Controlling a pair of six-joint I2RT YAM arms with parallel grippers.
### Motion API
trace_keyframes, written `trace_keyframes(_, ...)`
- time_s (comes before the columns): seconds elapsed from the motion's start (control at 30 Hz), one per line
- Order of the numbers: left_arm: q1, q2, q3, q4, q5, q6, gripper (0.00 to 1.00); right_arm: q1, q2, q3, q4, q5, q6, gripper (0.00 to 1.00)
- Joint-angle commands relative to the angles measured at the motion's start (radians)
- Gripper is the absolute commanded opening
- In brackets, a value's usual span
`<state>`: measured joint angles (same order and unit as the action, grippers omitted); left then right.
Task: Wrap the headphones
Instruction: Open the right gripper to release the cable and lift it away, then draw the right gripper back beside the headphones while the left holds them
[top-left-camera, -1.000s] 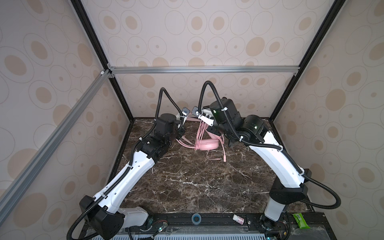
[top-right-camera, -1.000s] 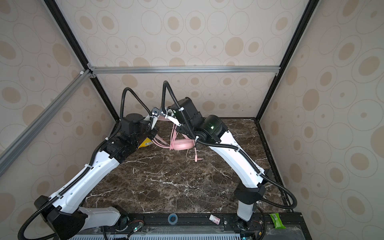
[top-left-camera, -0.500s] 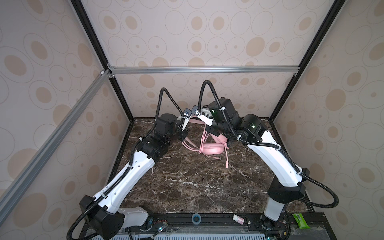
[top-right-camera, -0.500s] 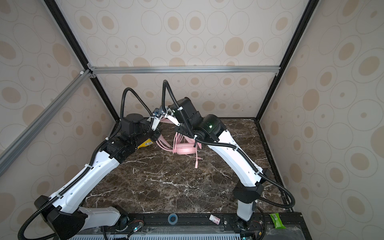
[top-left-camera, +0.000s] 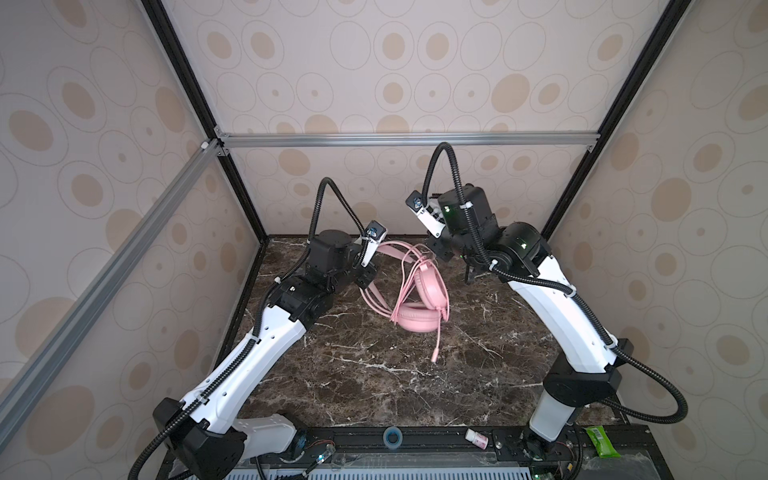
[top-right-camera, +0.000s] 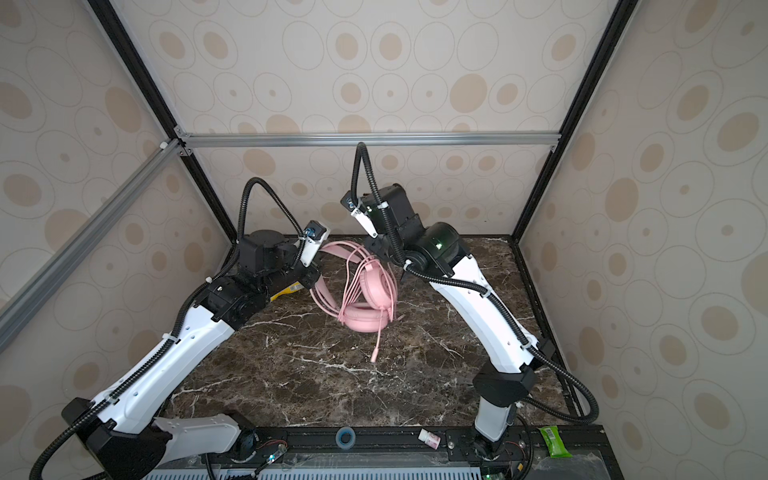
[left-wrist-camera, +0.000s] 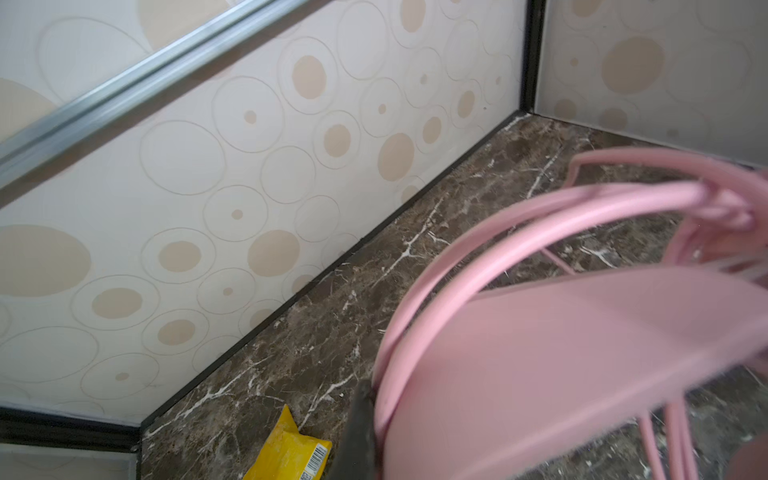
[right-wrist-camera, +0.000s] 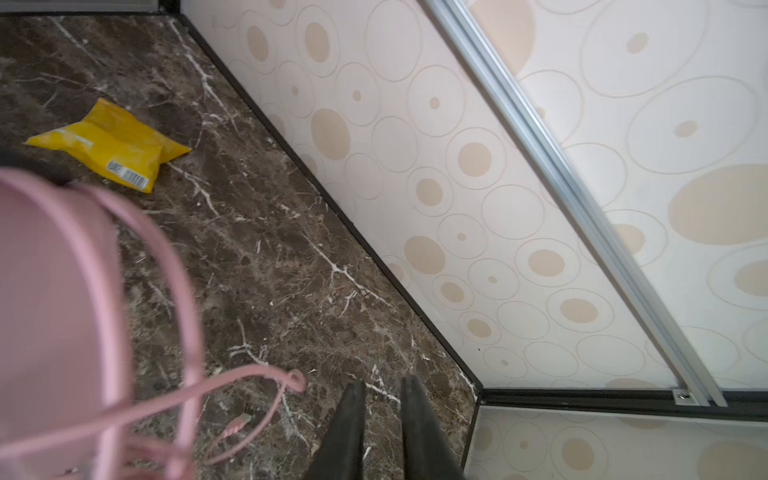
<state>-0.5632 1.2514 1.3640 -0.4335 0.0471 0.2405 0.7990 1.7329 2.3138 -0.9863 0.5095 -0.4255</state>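
Spotted walls (top-left-camera: 395, 83) box in a dark marble desk (top-left-camera: 374, 374). The headphones (top-left-camera: 419, 320) are toward the back middle of it. Both earcups hang clear of the desk and the headband (left-wrist-camera: 561, 357) is raised.

My left pincer (top-left-camera: 365, 279) is clamped on that headband and holds the set up. My right pincer (right-wrist-camera: 383, 386) hangs just beside the headphones with its jaws a little apart and nothing between them.

The cable (top-left-camera: 405, 286) already lies in several loops over the headband. A loose tail drops to the plug (top-left-camera: 434, 357), which hangs in the air in front. I judge the winding mostly done, with this tail left to finish.

Next, I think my right pincer must go down to the tail near the plug and close on that thin cord. It should then carry the cord round the band, or tuck it in, while my left holds steady.

In both top views my wrist camera covers the left grip, and the left wrist view shows only one dark finger (left-wrist-camera: 359, 432) against the band. I cannot find the boom mic or count the loops. Cable partly screens the upper earcup. A yellow packet (right-wrist-camera: 112, 149) lies behind my left arm.
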Motion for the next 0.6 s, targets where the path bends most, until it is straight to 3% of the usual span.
trace_keyframes(0.0, -0.005, -0.035, 0.018, 0.004, 0.053, -0.025, 0.00, 0.000, -0.061, -0.048, 0.080, -0.013, 0.027, 0.25)
trace_keyframes(0.4, 0.009, -0.004, 0.056, -0.027, 0.011, -0.103, 0.00, -0.021, -0.177, -0.240, 0.182, -0.078, 0.066, 0.32)
trace_keyframes(0.57, 0.019, -0.011, 0.057, -0.024, 0.012, -0.153, 0.00, -0.233, -0.292, -0.401, 0.292, -0.371, 0.332, 0.41)
